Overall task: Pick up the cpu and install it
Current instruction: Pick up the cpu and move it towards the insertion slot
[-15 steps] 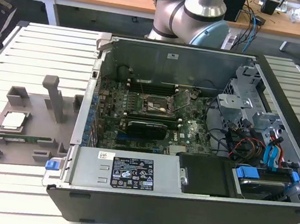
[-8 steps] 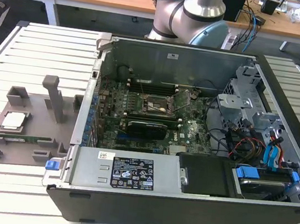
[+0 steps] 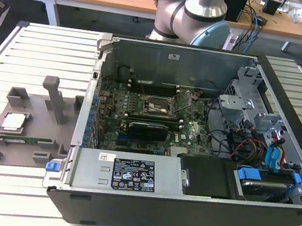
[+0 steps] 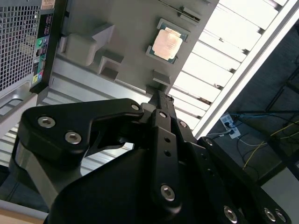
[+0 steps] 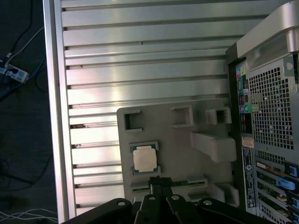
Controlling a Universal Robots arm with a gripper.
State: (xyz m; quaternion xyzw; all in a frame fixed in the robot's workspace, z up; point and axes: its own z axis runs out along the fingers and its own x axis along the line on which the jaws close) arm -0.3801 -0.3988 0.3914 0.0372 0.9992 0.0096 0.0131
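Closest, one gripper (image 5: pixel 159 180) is hovering with fingers pressed together, gripping nothing, clear of one cpu (image 5: pixel 144 159) lying in one grey tray (image 5: pixel 180 148). The exterior view is adding one open computer case (image 3: pixel 175 55).

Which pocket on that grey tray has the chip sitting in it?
The square one near the grey tray's edge at the exterior view's left: the cpu lies flat in it, silvery top up. The U-shaped pockets around it show bare plastic.
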